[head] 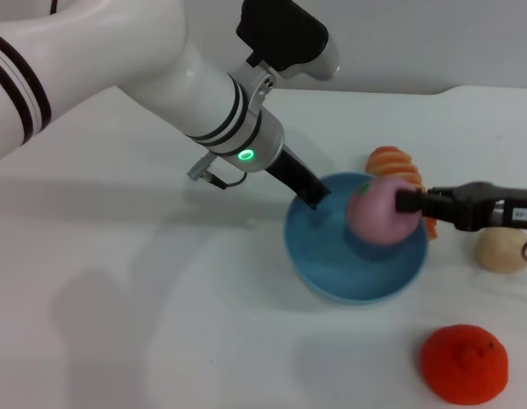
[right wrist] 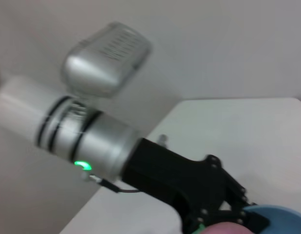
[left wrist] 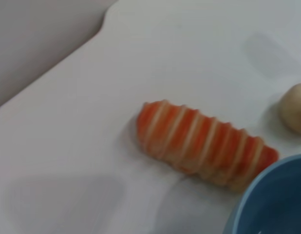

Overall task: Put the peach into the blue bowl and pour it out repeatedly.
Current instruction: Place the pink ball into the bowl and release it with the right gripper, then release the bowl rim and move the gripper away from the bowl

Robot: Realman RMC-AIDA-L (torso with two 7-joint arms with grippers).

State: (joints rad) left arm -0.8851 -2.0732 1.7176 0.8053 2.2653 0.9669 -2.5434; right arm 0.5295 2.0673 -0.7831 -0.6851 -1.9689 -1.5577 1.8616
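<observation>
Fingers of the right gripper pinch a small pink-mauve round toy peach, holding it above the light blue, smooth, deep round plastic bowl right of centre in the head view, the fruit over the bowl's right side. The black right gripper reaches in from the right edge of that frame. From the upper left, the white left arm slants down and its black left gripper meets the bowl's upper-left rim; the right wrist view shows the left gripper's fingers pressed on the blue rim, clamping it. A green light glows on the left wrist. An orange-and-cream striped, ridged toy food lies on the white table just behind the bowl, at centre in the left wrist view, touching or nearly touching the bowl's edge. A beige round lump sits near the right edge of the head view, just right of the bowl. An orange-red bumpy toy fruit rests in the lower right corner, apart from the bowl.
</observation>
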